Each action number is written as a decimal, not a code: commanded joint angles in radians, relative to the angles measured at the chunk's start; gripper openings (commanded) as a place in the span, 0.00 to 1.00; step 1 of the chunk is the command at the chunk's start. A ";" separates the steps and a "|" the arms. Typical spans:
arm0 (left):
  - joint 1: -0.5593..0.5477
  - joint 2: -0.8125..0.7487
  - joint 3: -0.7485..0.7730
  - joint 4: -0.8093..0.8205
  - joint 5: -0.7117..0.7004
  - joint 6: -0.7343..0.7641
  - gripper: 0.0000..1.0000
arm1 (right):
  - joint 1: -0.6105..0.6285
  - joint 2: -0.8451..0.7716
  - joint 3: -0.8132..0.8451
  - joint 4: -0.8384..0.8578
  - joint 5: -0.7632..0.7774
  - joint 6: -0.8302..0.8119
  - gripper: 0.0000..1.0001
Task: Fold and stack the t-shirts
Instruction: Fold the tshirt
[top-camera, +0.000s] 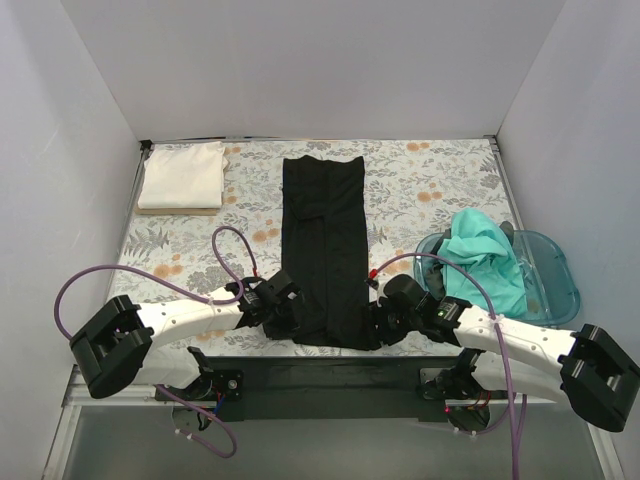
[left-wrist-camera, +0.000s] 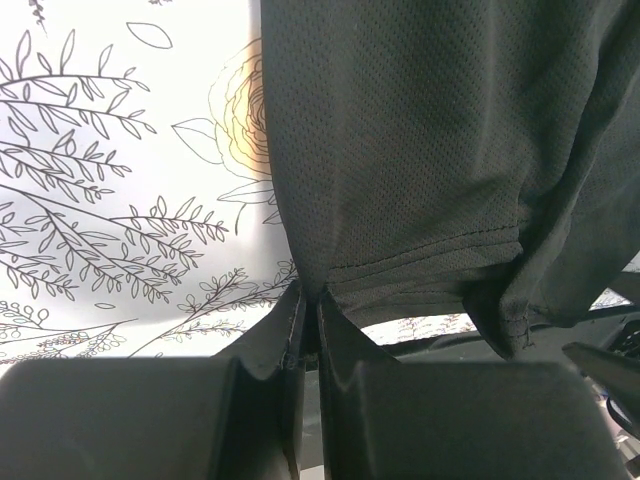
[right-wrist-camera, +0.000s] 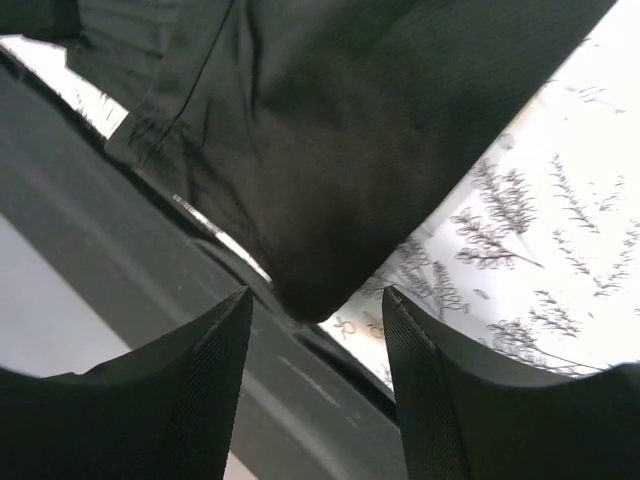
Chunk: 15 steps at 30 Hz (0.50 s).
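Between both claws: black t-shirt (top-camera: 322, 240), folded into long strip on floral cover (top-camera: 420, 190), near hem at fingertips. Left gripper (left-wrist-camera: 310, 300) pinched tight on hem's left corner. Right gripper (right-wrist-camera: 318, 300) spread apart, right corner just ahead of gap. Far ahead-left of left claw: white t-shirt (top-camera: 183, 175), folded. Right of right claw: teal t-shirt (top-camera: 485, 255) heaped in blue bin (top-camera: 552, 272).

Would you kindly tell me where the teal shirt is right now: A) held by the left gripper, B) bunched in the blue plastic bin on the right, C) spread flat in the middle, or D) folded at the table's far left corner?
B: the teal shirt lies crumpled in the blue bin on the right; the white shirt has the far left corner and the black shirt the middle.
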 joint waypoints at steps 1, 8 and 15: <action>-0.011 0.000 -0.027 -0.044 0.003 -0.004 0.00 | -0.001 0.009 -0.022 0.002 -0.077 0.007 0.61; -0.014 -0.013 -0.032 -0.018 0.019 -0.015 0.00 | 0.001 0.015 -0.037 0.018 -0.058 0.025 0.28; -0.014 -0.074 -0.051 -0.025 0.025 -0.010 0.00 | -0.001 0.004 -0.048 0.018 -0.014 0.028 0.01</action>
